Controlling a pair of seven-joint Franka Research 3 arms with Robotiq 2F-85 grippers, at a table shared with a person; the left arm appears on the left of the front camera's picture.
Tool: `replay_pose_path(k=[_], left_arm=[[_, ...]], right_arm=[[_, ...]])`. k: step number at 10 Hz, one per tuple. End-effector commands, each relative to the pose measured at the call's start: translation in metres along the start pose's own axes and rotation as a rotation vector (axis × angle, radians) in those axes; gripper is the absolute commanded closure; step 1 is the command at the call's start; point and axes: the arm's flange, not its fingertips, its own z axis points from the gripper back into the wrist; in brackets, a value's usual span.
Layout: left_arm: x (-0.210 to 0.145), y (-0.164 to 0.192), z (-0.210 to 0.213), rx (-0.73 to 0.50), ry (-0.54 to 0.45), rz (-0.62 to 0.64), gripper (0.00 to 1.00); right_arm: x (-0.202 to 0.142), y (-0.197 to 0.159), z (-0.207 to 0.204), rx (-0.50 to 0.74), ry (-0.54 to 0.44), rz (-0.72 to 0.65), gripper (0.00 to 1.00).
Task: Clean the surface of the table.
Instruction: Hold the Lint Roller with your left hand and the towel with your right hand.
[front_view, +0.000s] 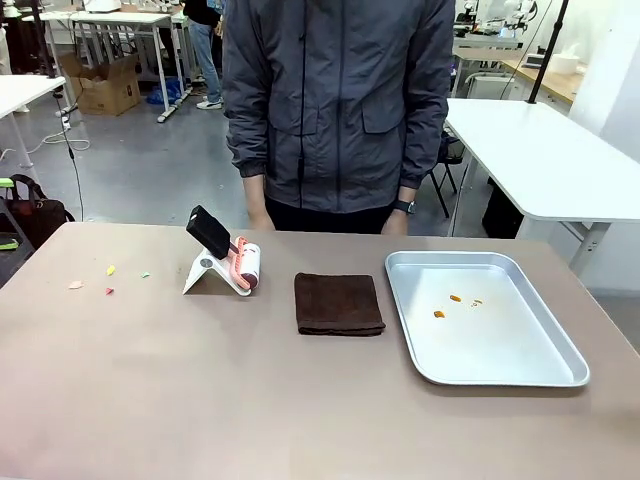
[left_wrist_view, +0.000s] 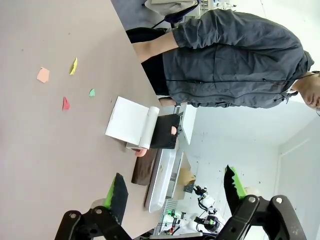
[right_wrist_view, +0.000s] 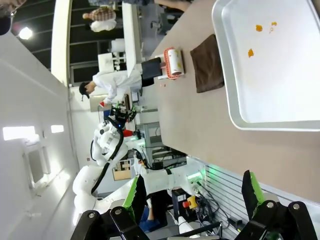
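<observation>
The brownish-taupe table (front_view: 200, 400) carries a few small coloured paper scraps (front_view: 108, 271) near its left edge, also seen as paper scraps (left_wrist_view: 65, 82) in the left wrist view. A lint roller (front_view: 245, 266) with a pink handle lies beside a black phone in a white stand near the middle. Beside it lies a folded dark brown cloth (front_view: 338, 303). My left gripper (left_wrist_view: 175, 192) is open and held above the table with nothing between its fingers. My right gripper (right_wrist_view: 192, 192) is open too, hovering off the table's edge near the tray (right_wrist_view: 280, 65).
A silver tray (front_view: 520, 365) at the right holds a few orange crumbs (front_view: 455, 303). A person in a grey jacket (front_view: 340, 100) stands at the far edge, hands down by the table. White tables stand behind.
</observation>
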Motion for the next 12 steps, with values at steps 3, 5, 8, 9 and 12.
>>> replay_pose_path(k=[3,5,8,9,12], left_arm=[[0.001,-0.008,-0.005,0.057,0.029,-0.066,0.00],[0.004,-0.040,-0.028,0.077,0.102,-0.164,0.00],[-0.014,-0.084,-0.100,0.188,0.192,-0.326,0.00],[-0.029,-0.092,-0.121,0.202,0.220,-0.369,0.00],[-0.069,-0.104,-0.161,0.268,0.263,-0.450,0.00]], right_arm=[[0.001,0.015,-0.013,-0.089,-0.001,0.024,0.00],[0.011,0.067,-0.056,-0.189,0.058,0.198,0.00],[0.039,0.133,-0.162,-0.340,0.255,0.386,0.00],[0.046,0.143,-0.200,-0.404,0.308,0.404,0.00],[0.047,0.155,-0.311,-0.553,0.327,0.397,0.00]])
